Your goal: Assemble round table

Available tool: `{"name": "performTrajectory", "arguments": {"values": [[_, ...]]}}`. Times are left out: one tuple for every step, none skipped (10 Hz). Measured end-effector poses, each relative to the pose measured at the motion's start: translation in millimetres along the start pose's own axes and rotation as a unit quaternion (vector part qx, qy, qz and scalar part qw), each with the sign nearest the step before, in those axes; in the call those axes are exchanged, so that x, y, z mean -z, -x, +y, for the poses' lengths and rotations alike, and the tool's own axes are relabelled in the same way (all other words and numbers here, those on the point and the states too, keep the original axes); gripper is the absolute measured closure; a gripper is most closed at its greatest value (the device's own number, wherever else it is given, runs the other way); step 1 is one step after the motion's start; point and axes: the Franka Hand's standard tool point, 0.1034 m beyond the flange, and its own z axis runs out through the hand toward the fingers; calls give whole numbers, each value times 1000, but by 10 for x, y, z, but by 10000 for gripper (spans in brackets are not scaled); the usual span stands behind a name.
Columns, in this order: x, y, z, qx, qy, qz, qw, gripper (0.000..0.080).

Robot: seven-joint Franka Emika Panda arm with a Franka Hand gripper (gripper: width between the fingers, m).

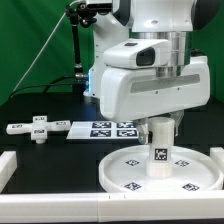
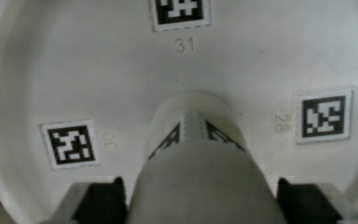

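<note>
The large rimmed round disc [image 1: 125, 176] lies flat at the front of the black surface, tags facing up. The short cylindrical post [image 1: 160, 148] stands upright near its middle. My gripper [image 1: 160, 122] comes straight down over the post's top. In the wrist view the post [image 2: 202, 165] fills the space between my black fingers [image 2: 101, 200], which sit against its two sides, so the gripper [image 2: 199, 205] is shut on it. The disc [image 2: 105, 70] spreads out below. The flat cross-shaped piece [image 1: 38, 129] lies apart on the exterior view's left.
The marker board [image 1: 112, 128] lies behind the disc, between it and the arm's base. White straight rails edge the surface at the front [image 1: 60, 205] and on the exterior view's left [image 1: 6, 165]. A green backdrop stands behind.
</note>
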Motion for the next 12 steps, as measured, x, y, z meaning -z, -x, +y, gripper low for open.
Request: {"name": "performTrajectory", "arguments": {"values": [[0,-1,-2,-20,0,0,1000,390],[0,-1,-4,-66,-4,1,998,390],[-1,3,-6,-130,-9,2,991,390],[0,2,-11,-185,-13,2,983,390],[-3,5,-22,-243,-14,0,970,390],[-3,4,-31,-303,-13,0,953,390],[-4,4,-30,-318,-14,0,948,390],[-3,3,-28,-358,-17,0,934,390],[-2,3,-28,-391,-20,-1,920,390],[1,4,-24,-442,-26,-2,897,390],[2,6,-20,-492,-34,-4,870,390],[2,5,-24,-531,-41,-6,846,390]]}}
